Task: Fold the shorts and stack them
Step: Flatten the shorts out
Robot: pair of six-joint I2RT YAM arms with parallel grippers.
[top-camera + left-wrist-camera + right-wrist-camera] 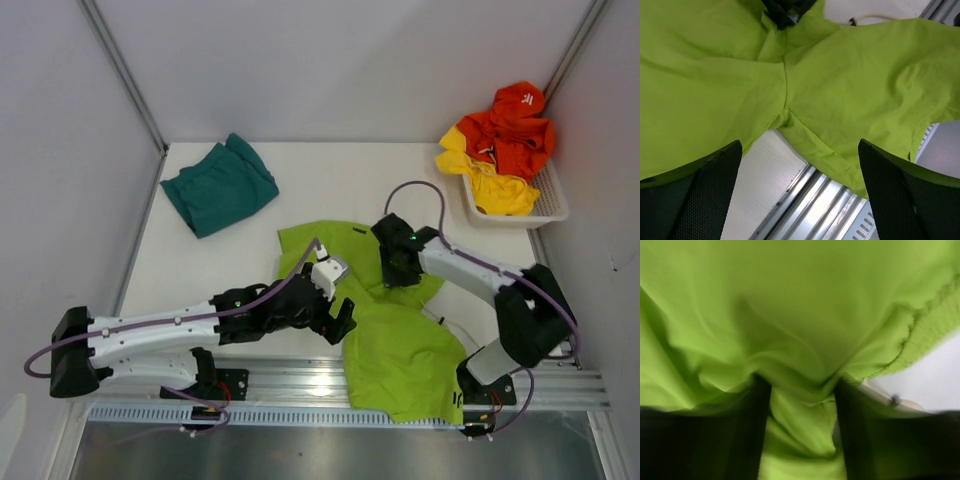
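The lime green shorts (400, 340) are lying spread and rumpled at the near edge of the table (330, 180), one leg draping over the metal rail at the front. The right gripper (400, 262) is pressing down on the shorts' upper middle, its arm reaching in from their right side with the elbow raised and the wrist angled downward. In the blurred right wrist view its fingers (740, 430) are straddling a bunched fold of the green cloth, which is touching both of them; whether they are clamping it firmly I cannot tell. The left gripper (797, 150) is hovering at the shorts' left edge with its jaws spread wide and holding nothing, its arm stretching low and nearly flat across from the left. The teal shorts (218, 185) are sitting folded well to the far left of the green pair. A white plastic basket (555, 210), holding orange and yellow garments, is standing to their far right.
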